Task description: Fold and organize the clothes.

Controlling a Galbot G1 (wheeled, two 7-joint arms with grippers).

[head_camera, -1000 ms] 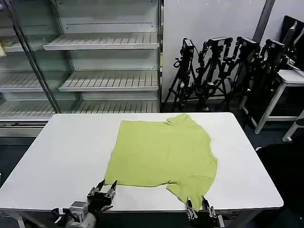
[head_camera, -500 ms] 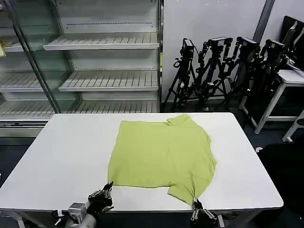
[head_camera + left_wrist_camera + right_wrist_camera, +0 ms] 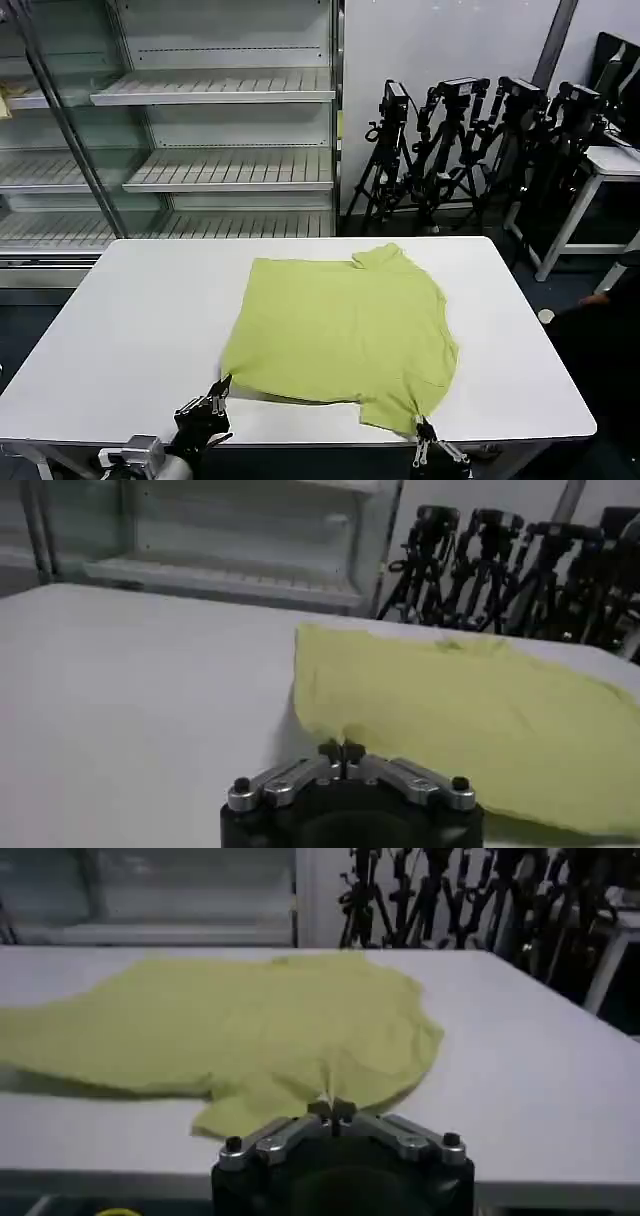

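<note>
**Lime T-shirt pinched at both near corners**

Lime-green fabric dominates the scene: a plain short-sleeved T-shirt (image 3: 345, 335) lies spread on the white table (image 3: 130, 330), a little toward the robot's right of the table's middle. It carries no print. The cloth is thin and soft and lies mostly flat, with shallow wrinkles. A small sleeve bump shows at its far edge, and one sleeve flap juts toward the near edge of the table on the robot's right. Along the near hem the fabric is lifted slightly off the tabletop and throws a thin shadow beneath it.

At the near left corner of the shirt, the left gripper (image 3: 216, 392) has its fingertips pressed together on a small peak of the hem; the left wrist view shows the cloth (image 3: 470, 715) drawn up into a point at the closed tips (image 3: 341, 750). At the near right sleeve flap, the right gripper (image 3: 421, 429) likewise pinches the fabric, and the right wrist view shows creases in the shirt (image 3: 250, 1023) running into its closed fingertips (image 3: 331, 1110).

Beyond the table stand a glass-fronted shelf unit (image 3: 200, 120) and a cluster of black camera tripods (image 3: 470, 140).
</note>
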